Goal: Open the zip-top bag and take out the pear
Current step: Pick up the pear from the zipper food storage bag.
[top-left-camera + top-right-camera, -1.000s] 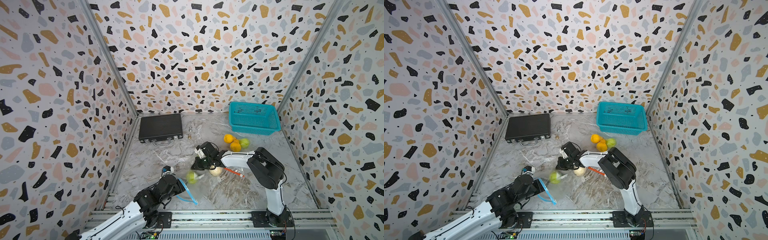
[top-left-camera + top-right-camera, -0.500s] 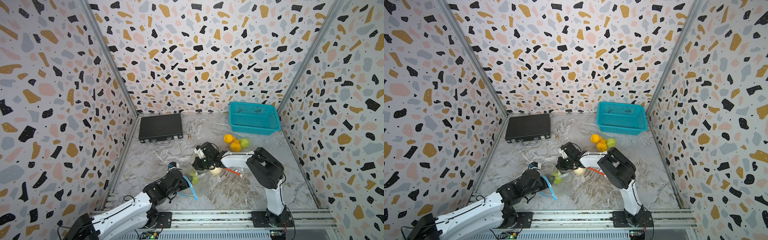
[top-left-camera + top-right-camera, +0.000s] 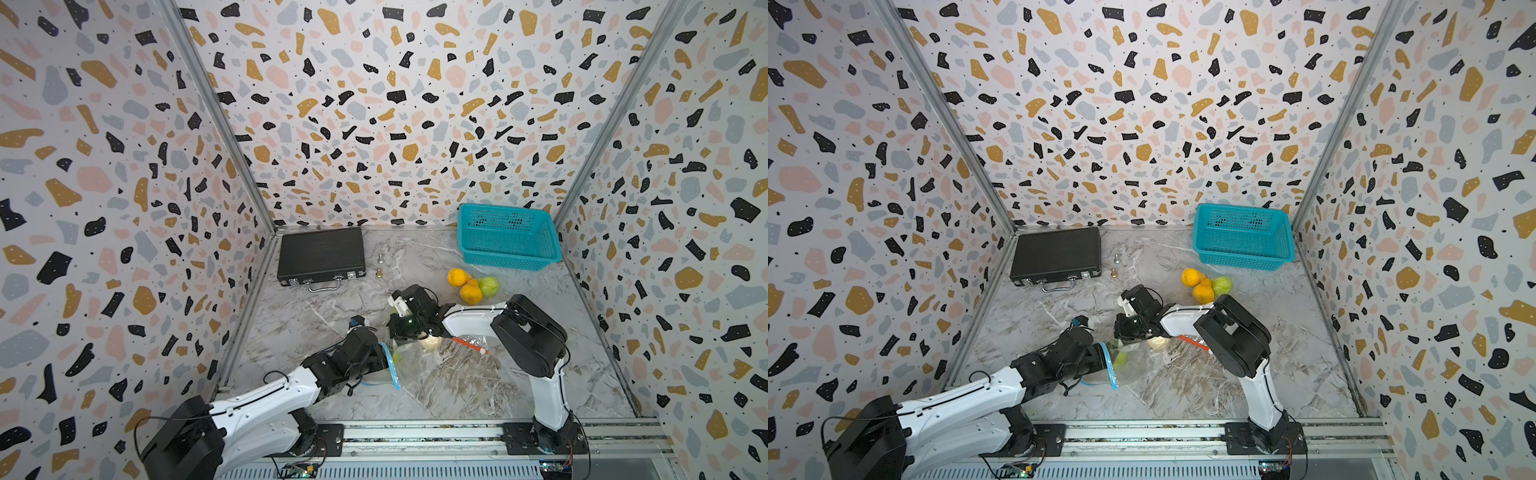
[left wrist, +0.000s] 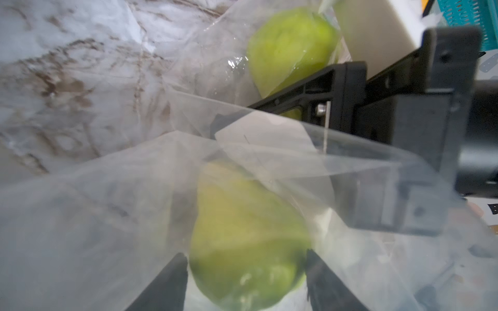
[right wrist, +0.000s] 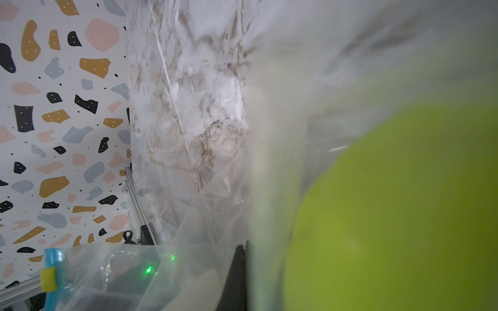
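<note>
1. Black case (image 3: 322, 253) lies closed at back left of worktop (image 3: 457, 390), well apart from both arms.
2. L arm comes in low from front left. Left fingers (image 4: 167, 285) sit at the bag mouth by the blue zip (image 3: 391, 368), spread wide.
3. Pear (image 4: 248, 237) is between those fingers and fills the gap. Film blurs it, so can't tell if they press on it.
4. Bag (image 3: 1142, 365) is clear and crumpled, flat on worktop btw the two arms, mouth toward L arm.
5. 2nd green fruit (image 4: 291, 45) lies deeper in the bag, just beside the right fingers (image 4: 304, 91).
6. Right fingers are pinched tight on the bag's upper film.
7. Pale round item (image 3: 430, 342) sits under R wrist. In or out of bag: unclear.
8. Two oranges (image 3: 457, 277) and a green fruit (image 3: 489, 286) lie loose and touching, behind R arm.
9. Teal basket (image 3: 511, 259) stands at back right, near the corner.
</note>
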Tool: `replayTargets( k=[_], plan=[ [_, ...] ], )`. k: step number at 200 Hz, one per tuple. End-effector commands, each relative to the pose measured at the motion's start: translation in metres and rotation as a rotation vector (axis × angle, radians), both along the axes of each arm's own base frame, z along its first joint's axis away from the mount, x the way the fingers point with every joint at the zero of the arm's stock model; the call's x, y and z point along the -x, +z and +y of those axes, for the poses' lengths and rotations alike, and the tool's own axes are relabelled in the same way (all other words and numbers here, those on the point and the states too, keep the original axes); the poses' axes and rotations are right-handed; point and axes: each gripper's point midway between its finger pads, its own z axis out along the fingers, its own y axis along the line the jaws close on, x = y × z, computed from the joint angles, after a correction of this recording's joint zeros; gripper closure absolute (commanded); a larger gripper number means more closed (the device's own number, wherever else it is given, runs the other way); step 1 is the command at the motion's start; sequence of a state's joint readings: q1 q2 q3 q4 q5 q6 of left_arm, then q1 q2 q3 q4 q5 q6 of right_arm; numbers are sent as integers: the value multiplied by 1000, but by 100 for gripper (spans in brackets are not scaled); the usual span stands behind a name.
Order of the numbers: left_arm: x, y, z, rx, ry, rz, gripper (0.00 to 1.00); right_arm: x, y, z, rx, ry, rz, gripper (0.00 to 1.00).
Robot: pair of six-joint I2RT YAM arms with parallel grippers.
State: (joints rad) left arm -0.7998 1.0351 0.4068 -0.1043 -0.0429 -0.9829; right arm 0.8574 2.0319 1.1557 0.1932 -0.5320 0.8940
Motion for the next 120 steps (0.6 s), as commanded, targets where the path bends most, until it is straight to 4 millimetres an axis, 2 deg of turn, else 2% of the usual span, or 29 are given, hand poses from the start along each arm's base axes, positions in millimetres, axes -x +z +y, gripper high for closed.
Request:
replayTargets(
  k=[1,37,78,120],
  plan=[
    [-5,3,-4,-11,-18,-31,31,19,-44,-23,114,-19,122,100],
    [-4,-1,-7,-2,-36,-34,30,23,-48,-24,91,-8,142,100],
    [2,-10,-12,11,-71,-8,29,34,-53,-25,56,21,189,92],
    [7,-17,-13,7,-96,10,31,37,-58,-26,49,22,209,87]
  ],
)
